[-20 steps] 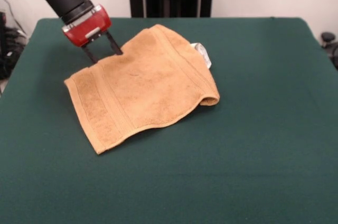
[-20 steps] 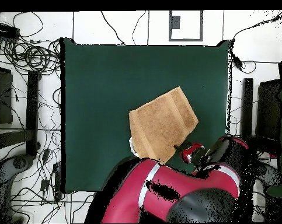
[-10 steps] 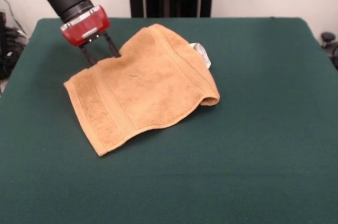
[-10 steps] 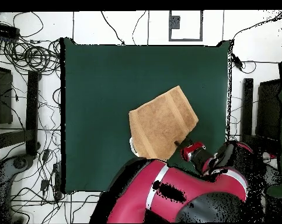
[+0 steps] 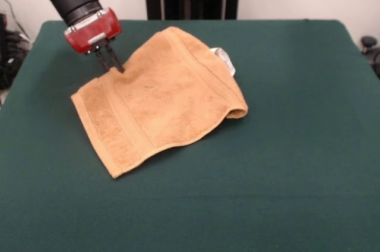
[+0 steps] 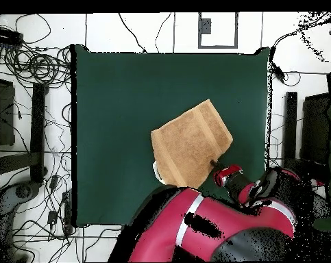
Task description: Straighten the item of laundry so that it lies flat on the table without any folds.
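Towel [image 5: 160, 97] is lying left of centre on the green surface [image 5: 297, 163], folded over, with its right side curling into a roll and a white object [image 5: 224, 59] poking out at the upper right. Gripper [image 5: 110, 62] is sitting at the upper left of the frame, fingers [image 5: 102, 60] pinching the towel's upper-left edge.

Towel [image 5: 163, 94]: golden-tan terry cloth, rough looped pile, matt, with flatter woven border bands. Object behind the towel: crumpled, shiny, silvery-white. Table [image 5: 297, 145]: dark green felt-like covering, matt, even. Gripper [image 5: 110, 60], at the towel's edge: glossy red housing, dark matt fingers [image 5: 113, 60].
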Available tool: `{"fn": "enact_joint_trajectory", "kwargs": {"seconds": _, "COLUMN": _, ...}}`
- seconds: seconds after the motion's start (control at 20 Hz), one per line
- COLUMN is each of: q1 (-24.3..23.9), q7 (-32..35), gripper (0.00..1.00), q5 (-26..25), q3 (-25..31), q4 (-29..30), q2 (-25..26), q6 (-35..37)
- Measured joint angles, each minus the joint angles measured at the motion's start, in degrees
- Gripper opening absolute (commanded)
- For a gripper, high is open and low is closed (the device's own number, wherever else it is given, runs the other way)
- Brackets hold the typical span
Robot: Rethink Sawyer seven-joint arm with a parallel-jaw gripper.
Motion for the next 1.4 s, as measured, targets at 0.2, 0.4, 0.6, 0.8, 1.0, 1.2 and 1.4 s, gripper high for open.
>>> {"fn": "enact_joint_trajectory", "kwargs": {"seconds": 0.2, "q1": 0.4, "q7": 0.0, "gripper": 0.0, "q5": -0.01, "q3": -0.02, "q4": 0.0, "q2": -0.07, "q6": 0.33}}
{"fn": "enact_joint_trajectory", "kwargs": {"seconds": 0.4, "q1": 3.5, "q7": 1.64, "gripper": 0.0, "q5": -1.32, "q3": -1.78, "q4": 0.11, "q2": 0.05, "q6": 3.3}}
{"fn": "enact_joint_trajectory", "kwargs": {"seconds": 0.6, "q1": 9.37, "q7": 8.32, "gripper": 0.0, "q5": -5.89, "q3": -5.7, "q4": 0.09, "q2": 1.3, "q6": 5.4}}
{"fn": "enact_joint_trajectory", "kwargs": {"seconds": 0.8, "q1": 19.62, "q7": 25.67, "gripper": 0.0, "q5": -13.74, "q3": -12.18, "q4": 0.07, "q2": 4.89, "q6": 5.25}}
{"fn": "enact_joint_trajectory", "kwargs": {"seconds": 1.0, "q1": 26.4, "q7": 43.87, "gripper": 0.0, "q5": -19.72, "q3": -17.0, "q4": 0.04, "q2": 8.81, "q6": 1.28}}
{"fn": "enact_joint_trajectory", "kwargs": {"seconds": 1.2, "q1": 29.48, "q7": 59.01, "gripper": 0.0, "q5": -22.93, "q3": -20.41, "q4": 0.1, "q2": 11.82, "q6": -4.11}}
{"fn": "enact_joint_trajectory", "kwargs": {"seconds": 1.4, "q1": 29.82, "q7": 66.28, "gripper": 0.0, "q5": -23.77, "q3": -22.2, "q4": 0.41, "q2": 13.39, "q6": -6.59}}
